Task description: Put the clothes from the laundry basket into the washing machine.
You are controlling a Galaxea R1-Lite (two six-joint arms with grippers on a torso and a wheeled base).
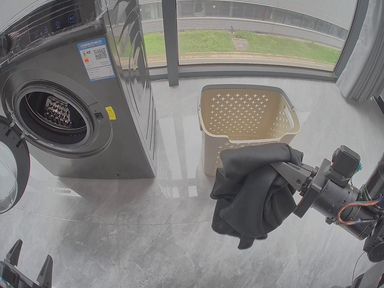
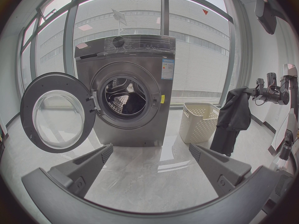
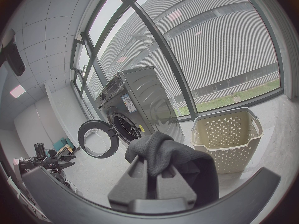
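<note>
- Now the right pincer (image 1: pixel 278 165) is clamped on a dark grey garment (image 1: pixel 250 193), held up in the air over the floor (image 1: pixel 140 229).
- The garment hangs just in front of the laundry basket (image 1: pixel 208 157), on the basket's near side. Its top is bunched over the pincer's fingers and the rest drapes down in loose folds.
- Whether the lowest fold touches the floor cannot be told.
- The laundry basket is cream with star-shaped holes in its walls. It stands upright on the floor near the window edge, to the right of the washing machine (image 1: pixel 100 113) and apart from it.
- The washing machine stands at the floor's far left, close to the window edge. Its round door (image 1: pixel 10 173) is swung wide open to the left, which leaves the drum (image 1: pixel 56 111) mouth uncovered.
- In the left wrist view a dark shape lies low inside the drum, too dim to identify.
- The left pincer (image 1: pixel 30 263) sits low at the near left with its two fingers apart and nothing between them. It faces the machine's front and is well apart from it.
</note>
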